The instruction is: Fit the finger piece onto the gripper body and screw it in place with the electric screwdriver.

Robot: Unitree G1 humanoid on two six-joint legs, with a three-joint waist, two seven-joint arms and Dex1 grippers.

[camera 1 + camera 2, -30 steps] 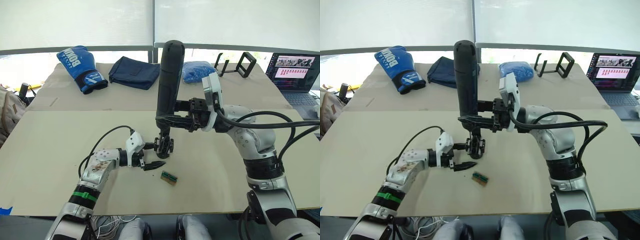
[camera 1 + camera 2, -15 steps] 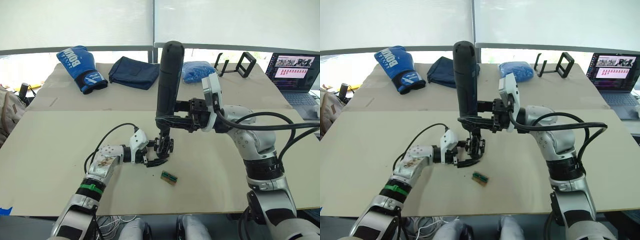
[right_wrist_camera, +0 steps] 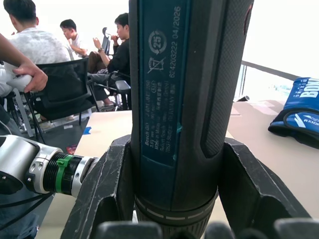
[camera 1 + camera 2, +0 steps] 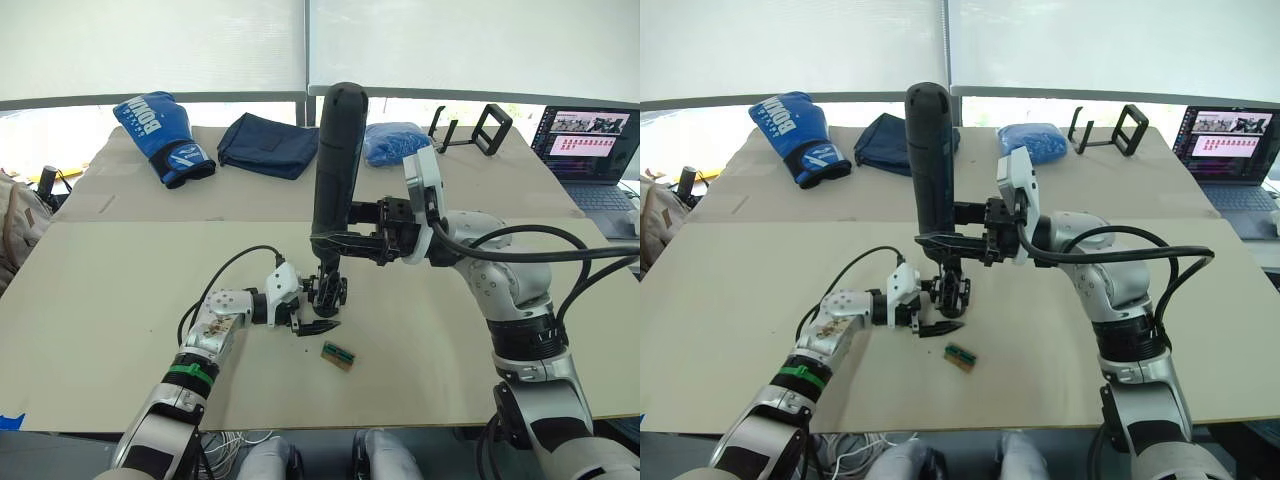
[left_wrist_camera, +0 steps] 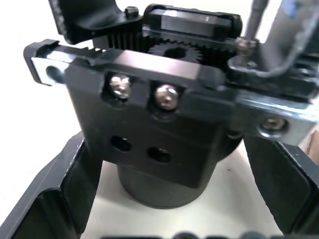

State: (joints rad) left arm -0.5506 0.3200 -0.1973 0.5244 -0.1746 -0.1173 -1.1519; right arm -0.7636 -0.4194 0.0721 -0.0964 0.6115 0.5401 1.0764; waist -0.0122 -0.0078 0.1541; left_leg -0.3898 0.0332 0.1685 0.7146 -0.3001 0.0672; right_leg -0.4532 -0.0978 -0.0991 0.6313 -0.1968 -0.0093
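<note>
1. In the left eye view, the right gripper has its jaws clenched around the electric screwdriver, which stands upright with its bit pointing down. I think it is held vertical so the bit can come straight onto a screw. Directly below stands the gripper body on the table.
2. In the right eye view, the left gripper reaches in from the side, its jaws spread on both sides of the gripper body, probably to steady it. The pointed black piece seen low is its own near finger, not the finger piece. A small green-and-brown block lies near, untouched.
3. In the left wrist view, the gripper body fills the space between the left fingers, which do not seem to press it. Two screws and two empty holes show on its face.
4. In the right wrist view, the screwdriver sits tightly between the right fingers.
</note>
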